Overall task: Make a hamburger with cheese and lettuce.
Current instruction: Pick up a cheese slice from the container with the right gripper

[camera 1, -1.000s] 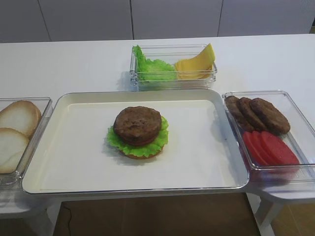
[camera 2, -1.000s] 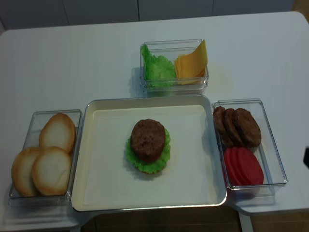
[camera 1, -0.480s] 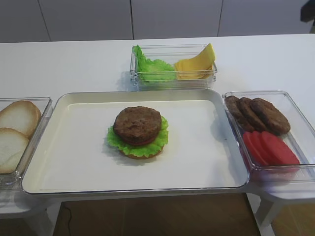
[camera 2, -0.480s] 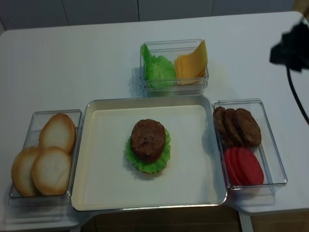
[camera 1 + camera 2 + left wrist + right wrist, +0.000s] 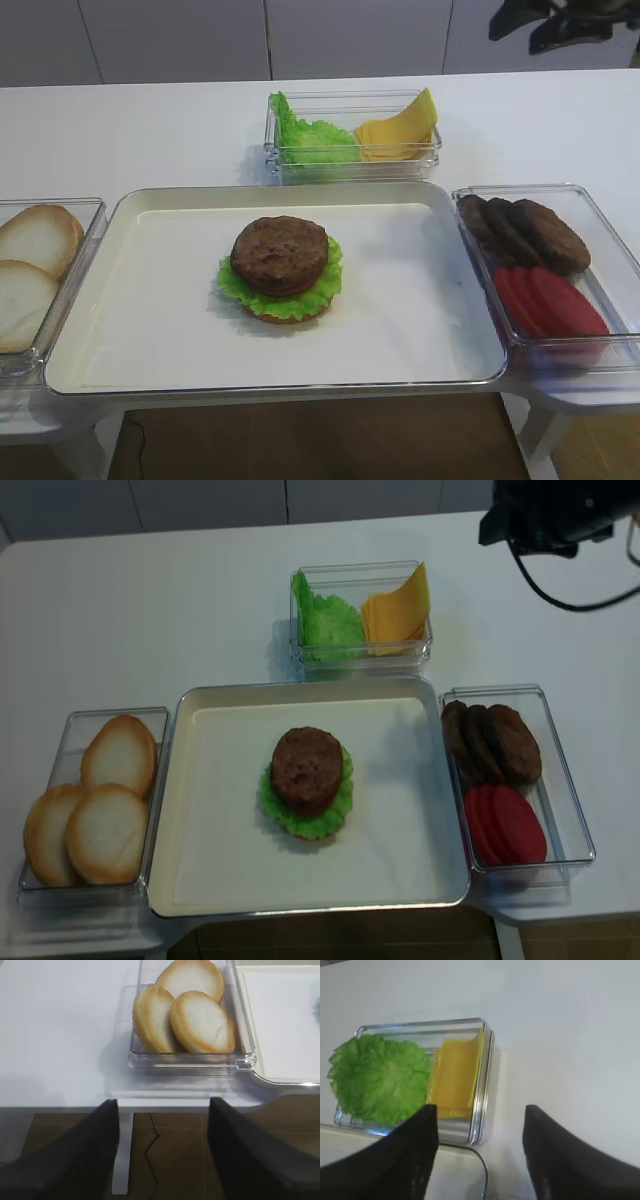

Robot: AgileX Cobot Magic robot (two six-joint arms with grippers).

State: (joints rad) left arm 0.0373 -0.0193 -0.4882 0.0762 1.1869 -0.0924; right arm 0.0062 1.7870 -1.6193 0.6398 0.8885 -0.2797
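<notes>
The burger (image 5: 280,266) sits mid-tray, patty on top, so cheese is the step in hand. The right gripper (image 5: 480,1155) hangs part open and empty above the table, just beside the bin (image 5: 487,1080). The cheese (image 5: 454,1076) leans on the bin's right wall (long axis front-to-back). Next: descend and pinch one slice.

Two high front views of worktop (image 5: 150,130), one steeper, sharing tray (image 5: 220,880); wrist cams close, angled down
</notes>
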